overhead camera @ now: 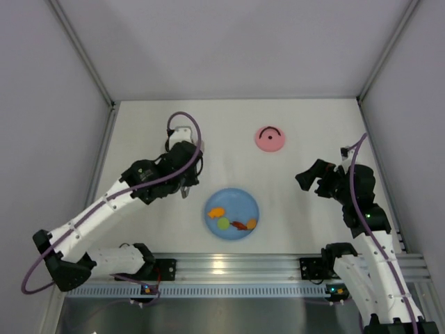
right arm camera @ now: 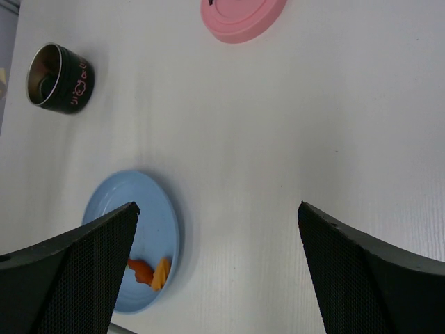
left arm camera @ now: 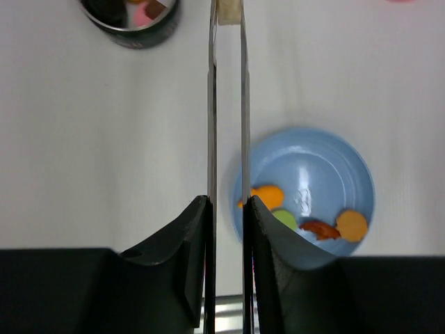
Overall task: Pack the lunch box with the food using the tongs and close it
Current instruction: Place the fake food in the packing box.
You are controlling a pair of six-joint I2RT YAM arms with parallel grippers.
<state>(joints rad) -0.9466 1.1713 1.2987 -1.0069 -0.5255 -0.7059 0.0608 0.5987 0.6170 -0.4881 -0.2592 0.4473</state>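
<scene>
Top view: blue plate (overhead camera: 236, 198) sits near the front middle of the table (overhead camera: 320, 125) with four pieces of food (overhead camera: 216, 212) on it: orange, green, a red-brown one, orange. The pink lid (overhead camera: 270, 138) lies behind the plate and slightly to its right, so the box is not closed. The left arm (overhead camera: 104, 205) reaches over the spot left of the plate and hides the lunch box from here; the right arm (overhead camera: 361, 202) is parked well to the right, apart from everything. Left wrist view: the left gripper (left arm camera: 228, 202) is clamped on the tongs (left arm camera: 212, 111), fingers pressing both slim arms nearly parallel. The tongs run up out of frame, with a pale bit between them at the top edge; it looks like food. The lunch box (left arm camera: 149, 35) is at upper left, pink and black pieces already inside, with the plate at lower right. Right wrist view: the right gripper (right arm camera: 217, 209) has its jaws spread wide, nothing between them, hovering above bare table with box, lid and plate all in sight. Judgement: mid-packing, box partly filled. The next move needs the tongs tips over the box, grip eased so the arms spread and the piece drops in — lid goes on last.
</scene>
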